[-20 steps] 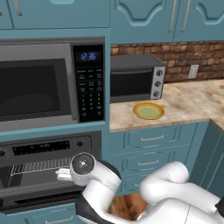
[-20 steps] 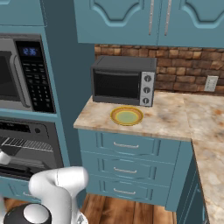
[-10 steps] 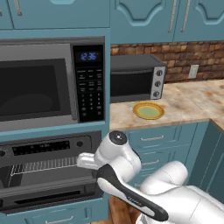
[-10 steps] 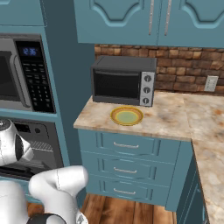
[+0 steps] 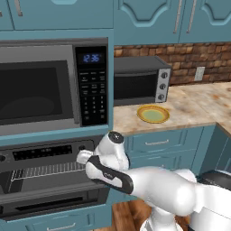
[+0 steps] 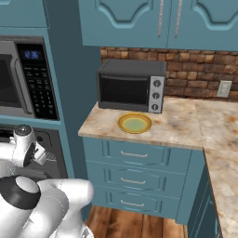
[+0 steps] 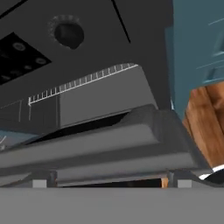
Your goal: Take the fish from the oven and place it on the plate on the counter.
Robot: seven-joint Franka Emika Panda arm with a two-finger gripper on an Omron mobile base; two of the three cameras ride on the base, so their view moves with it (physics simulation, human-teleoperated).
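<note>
The oven [image 5: 45, 180] door hangs open, its long axis level from 9 to 3 o'clock; the fingers [image 7: 109, 181] spread wide, holding nothing.

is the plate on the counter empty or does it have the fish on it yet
Empty: the plate shows a bare pale centre, nothing on it, on the counter.
</note>
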